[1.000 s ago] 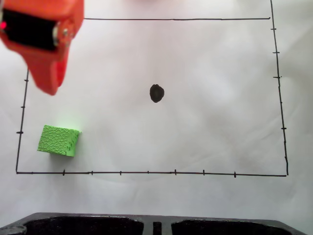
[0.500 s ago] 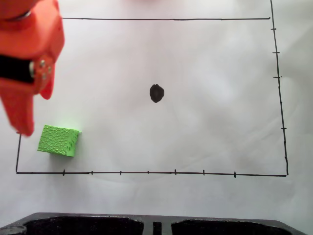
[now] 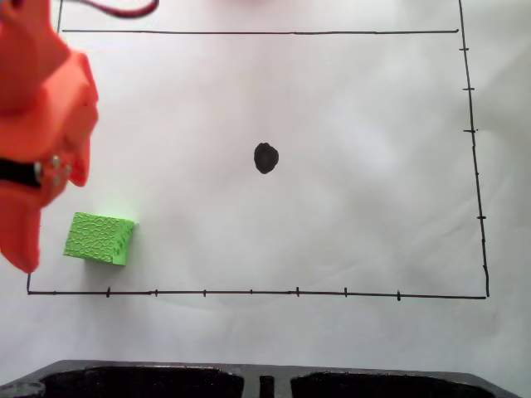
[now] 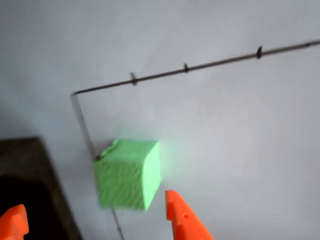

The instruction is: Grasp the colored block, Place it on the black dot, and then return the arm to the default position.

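Note:
The colored block [image 3: 99,238], a bright green pebbly cube, rests on white paper near the lower left corner of the drawn frame in the fixed view. The black dot [image 3: 265,157] lies bare in the middle of the paper, well to the block's right. The orange arm [image 3: 37,108] comes down the left edge, and its gripper [image 3: 54,225] hangs just left of the block. In the wrist view the gripper [image 4: 95,200] is open. Its two orange fingertips [image 4: 182,217] stand on either side of the block [image 4: 129,172], slightly short of it and apart from it.
A thin black border line [image 3: 249,292] with tick marks runs around the paper. A black moulded tray [image 3: 265,381] lies along the bottom edge of the fixed view, and a dark shape [image 4: 30,170] sits at the lower left in the wrist view.
The arm has swung down and to the left, from the upper left corner to beside the block. Block and dot have not moved.

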Motion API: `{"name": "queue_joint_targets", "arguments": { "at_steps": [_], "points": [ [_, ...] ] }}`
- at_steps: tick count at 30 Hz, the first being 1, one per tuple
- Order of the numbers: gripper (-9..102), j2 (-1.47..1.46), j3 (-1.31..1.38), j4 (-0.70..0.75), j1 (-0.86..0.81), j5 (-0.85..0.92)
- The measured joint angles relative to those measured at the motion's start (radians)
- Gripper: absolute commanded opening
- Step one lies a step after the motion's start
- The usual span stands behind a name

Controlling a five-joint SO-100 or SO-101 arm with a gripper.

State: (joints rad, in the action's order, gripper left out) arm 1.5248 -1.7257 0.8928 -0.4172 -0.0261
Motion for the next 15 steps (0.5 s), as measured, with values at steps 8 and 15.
{"name": "queue_joint_targets", "arguments": {
  "at_steps": [8,15],
  "points": [
    [36,-0.104,0.074,0.018,0.028,-0.041],
    [36,-0.170,0.138,0.018,0.046,-0.046]
  ]
}}
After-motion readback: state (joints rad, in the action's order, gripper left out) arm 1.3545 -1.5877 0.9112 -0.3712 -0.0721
